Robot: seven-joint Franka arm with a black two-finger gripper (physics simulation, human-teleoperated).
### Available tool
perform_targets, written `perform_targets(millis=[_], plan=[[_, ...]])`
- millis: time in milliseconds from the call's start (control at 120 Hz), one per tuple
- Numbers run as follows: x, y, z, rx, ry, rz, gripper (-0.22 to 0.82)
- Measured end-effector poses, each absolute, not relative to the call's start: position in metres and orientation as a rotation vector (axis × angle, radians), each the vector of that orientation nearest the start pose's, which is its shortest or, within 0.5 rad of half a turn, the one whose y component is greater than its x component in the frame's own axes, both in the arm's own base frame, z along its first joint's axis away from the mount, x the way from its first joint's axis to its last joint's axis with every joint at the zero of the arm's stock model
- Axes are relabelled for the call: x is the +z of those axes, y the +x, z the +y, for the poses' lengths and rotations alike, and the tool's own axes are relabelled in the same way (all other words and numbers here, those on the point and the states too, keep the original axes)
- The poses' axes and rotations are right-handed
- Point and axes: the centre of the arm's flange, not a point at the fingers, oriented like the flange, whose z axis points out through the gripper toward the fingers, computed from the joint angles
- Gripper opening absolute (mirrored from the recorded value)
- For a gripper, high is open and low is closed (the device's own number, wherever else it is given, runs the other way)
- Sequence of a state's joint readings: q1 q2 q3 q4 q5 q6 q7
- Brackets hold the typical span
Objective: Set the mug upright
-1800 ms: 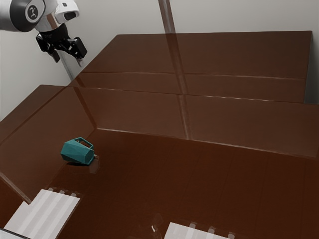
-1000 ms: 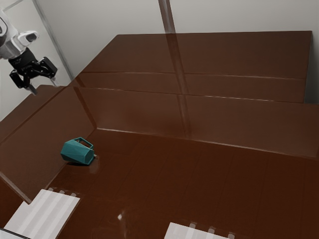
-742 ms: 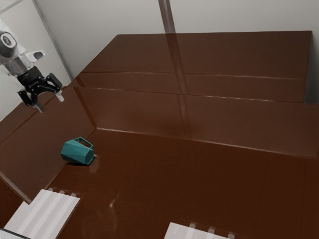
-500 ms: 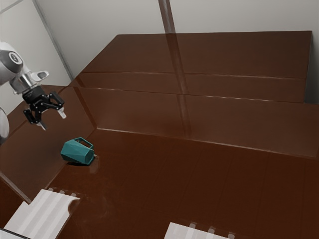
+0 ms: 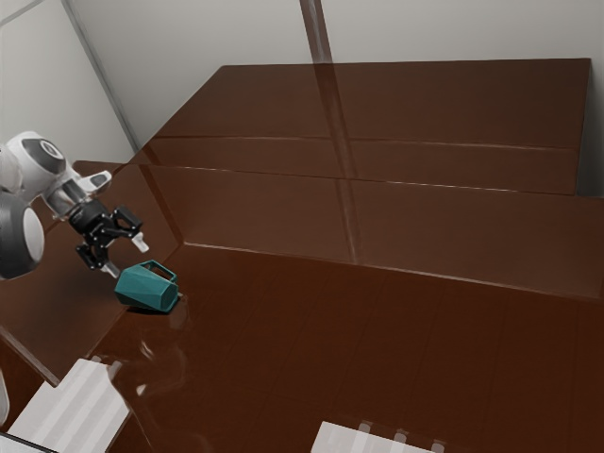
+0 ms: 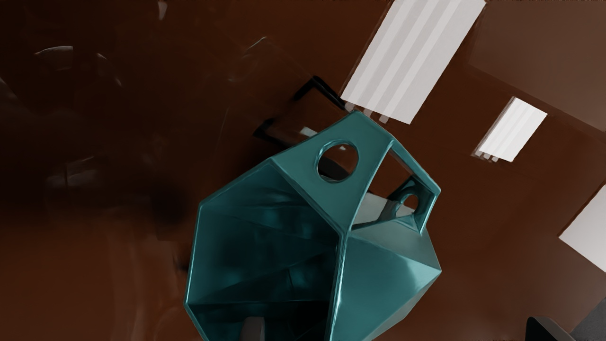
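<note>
At the exterior view's left, the white arm (image 5: 33, 165) leaned in over the glossy brown table (image 5: 396, 349). A white striped patch (image 5: 71, 406) lay low on that side, by the table's near edge. Next came the black gripper (image 5: 125, 256), tilted, its jaws apart with nothing clamped between them. Its fingertips were above and just beside the teal mug (image 5: 148, 289); whether the nearer one touched it, I could not tell.

The mug lay on its side on the table, near the corner where the pale seam began, its handle (image 5: 162, 268) raised on the side toward that seam. In the wrist view its open mouth faced the hand. One fingertip (image 6: 253, 329) overlapped the mouth, though its depth in or before the opening was unclear, and the other (image 6: 547, 330) stood out past the mug's outer wall, apart from it. The handle rose away from the line between the two fingertips. Farther right in the exterior view, a second striped patch (image 5: 368, 441) lay at the near edge.
</note>
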State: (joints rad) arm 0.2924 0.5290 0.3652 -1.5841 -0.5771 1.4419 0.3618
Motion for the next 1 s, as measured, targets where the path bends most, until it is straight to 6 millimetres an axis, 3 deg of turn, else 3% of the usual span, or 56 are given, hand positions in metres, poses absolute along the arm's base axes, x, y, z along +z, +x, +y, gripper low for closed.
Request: perform_targets(millis=[433,608,692,842,1000], plan=[[0.286,0.542,0.287,-0.402,2.296,0.449,0.59],[0.278,0.542,0.286,-0.402,2.287,0.435,0.19],[0.280,0.544,0.285,-0.394,2.291,0.425,0.05],[0.292,0.559,0.273,-0.371,2.305,0.373,-0.08],[0.300,0.568,0.262,-0.366,2.314,0.350,-0.14]])
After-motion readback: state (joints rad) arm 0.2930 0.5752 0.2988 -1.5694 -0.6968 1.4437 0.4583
